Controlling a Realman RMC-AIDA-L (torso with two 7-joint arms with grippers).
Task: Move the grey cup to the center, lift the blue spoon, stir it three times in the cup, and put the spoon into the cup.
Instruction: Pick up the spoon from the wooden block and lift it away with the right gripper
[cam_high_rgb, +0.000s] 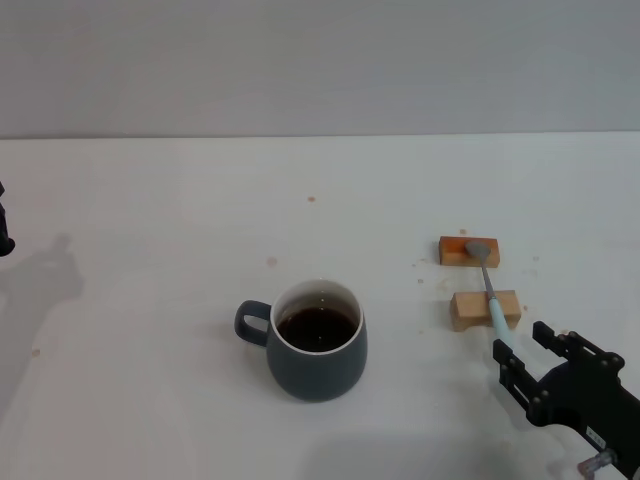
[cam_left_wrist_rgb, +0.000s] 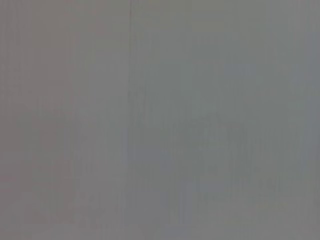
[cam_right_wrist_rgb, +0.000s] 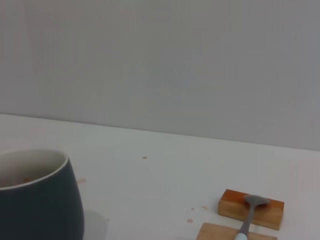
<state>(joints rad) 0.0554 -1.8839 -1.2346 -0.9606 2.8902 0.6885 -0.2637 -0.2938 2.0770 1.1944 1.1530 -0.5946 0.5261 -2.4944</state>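
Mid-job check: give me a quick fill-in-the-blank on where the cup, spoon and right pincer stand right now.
1. The blue spoon lies across two wooden ____.
2. The grey cup holds a dark ____.
3. The cup's handle points toward the robot's ____ side.
4. The right pincer is open at the spoon's ____ end.

Missing words: blocks; liquid; left; handle

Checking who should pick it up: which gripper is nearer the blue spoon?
Right. The right gripper sits at the blue spoon handle's end; the left gripper is far across the table.
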